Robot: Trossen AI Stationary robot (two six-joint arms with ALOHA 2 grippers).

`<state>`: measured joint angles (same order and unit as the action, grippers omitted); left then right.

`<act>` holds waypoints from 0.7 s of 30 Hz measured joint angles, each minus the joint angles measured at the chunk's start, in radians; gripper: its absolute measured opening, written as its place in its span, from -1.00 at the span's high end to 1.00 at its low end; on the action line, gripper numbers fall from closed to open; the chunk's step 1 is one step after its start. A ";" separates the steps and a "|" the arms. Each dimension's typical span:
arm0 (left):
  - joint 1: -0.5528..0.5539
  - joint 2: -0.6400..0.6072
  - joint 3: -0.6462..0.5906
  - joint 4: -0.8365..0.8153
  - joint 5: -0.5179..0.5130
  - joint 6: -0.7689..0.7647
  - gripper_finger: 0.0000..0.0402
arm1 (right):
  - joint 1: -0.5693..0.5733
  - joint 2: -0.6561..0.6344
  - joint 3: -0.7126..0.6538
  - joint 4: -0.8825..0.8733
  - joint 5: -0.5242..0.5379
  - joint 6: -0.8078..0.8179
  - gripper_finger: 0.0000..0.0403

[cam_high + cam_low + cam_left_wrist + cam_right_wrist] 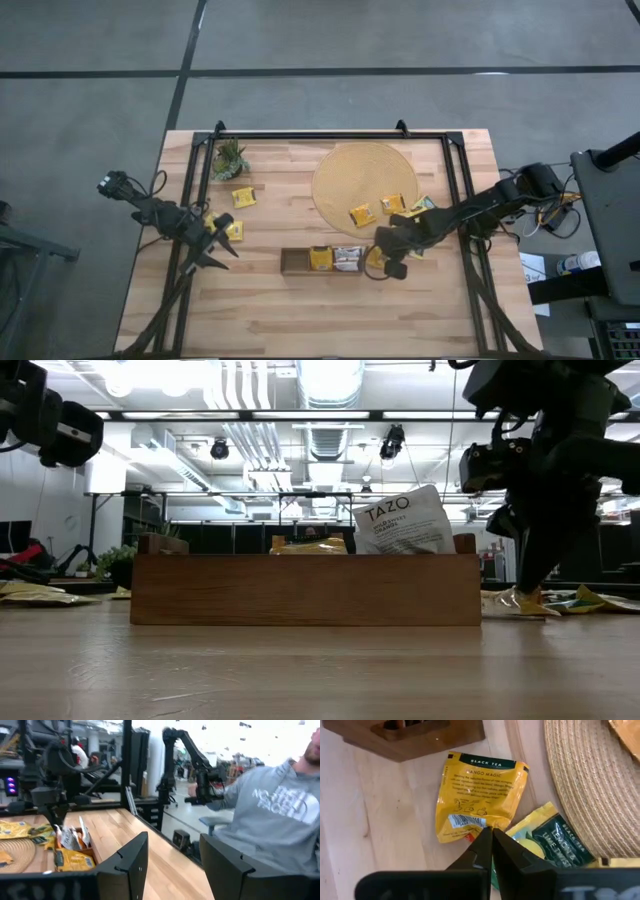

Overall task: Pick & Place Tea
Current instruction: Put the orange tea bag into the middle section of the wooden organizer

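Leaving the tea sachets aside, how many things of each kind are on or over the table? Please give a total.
Wooden tray: 1
Round woven mat: 1
Small green plant: 1
Grippers: 2 (left gripper, open; right gripper, shut on a yellow sachet)
Total: 5

three sachets (333,259) in the tray (294,262), two on the mat (340,175)

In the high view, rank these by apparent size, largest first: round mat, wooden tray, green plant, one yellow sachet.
1. Round mat
2. Wooden tray
3. Green plant
4. Yellow sachet
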<state>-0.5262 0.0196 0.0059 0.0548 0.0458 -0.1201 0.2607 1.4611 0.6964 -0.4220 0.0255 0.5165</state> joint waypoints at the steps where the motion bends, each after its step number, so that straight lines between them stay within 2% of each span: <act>1: 0.000 0.000 0.000 0.008 -0.003 -0.008 0.15 | 0.000 -0.009 0.002 -0.015 0.004 -0.001 0.96; 4: 0.001 0.000 0.000 0.009 -0.012 -0.007 0.15 | 0.002 -0.048 0.028 -0.095 0.058 -0.002 0.96; 7: 0.000 0.000 0.000 0.010 -0.095 -0.009 0.15 | 0.003 -0.101 0.064 -0.185 0.140 -0.001 0.96; 9: 0.000 0.000 0.000 0.017 -0.200 -0.013 0.15 | 0.004 -0.139 0.091 -0.227 0.211 -0.001 0.96; 11: 0.000 0.000 0.000 0.029 -0.346 -0.013 0.15 | 0.011 -0.178 0.115 -0.253 0.303 -0.001 0.96; 14: 0.000 0.000 0.000 0.061 -0.601 -0.014 0.15 | 0.035 -0.222 0.145 -0.260 0.474 -0.024 0.96; 16: 0.001 0.000 0.000 0.079 -0.710 -0.032 0.15 | 0.058 -0.239 0.165 -0.251 0.591 -0.063 0.96; 21: 0.001 0.000 0.000 0.235 -0.718 -0.038 0.15 | 0.133 -0.216 0.220 -0.165 0.865 -0.260 0.96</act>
<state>-0.5255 0.0196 0.0059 0.2901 -0.6719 -0.1582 0.3937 1.2455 0.9167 -0.5869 0.8901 0.2568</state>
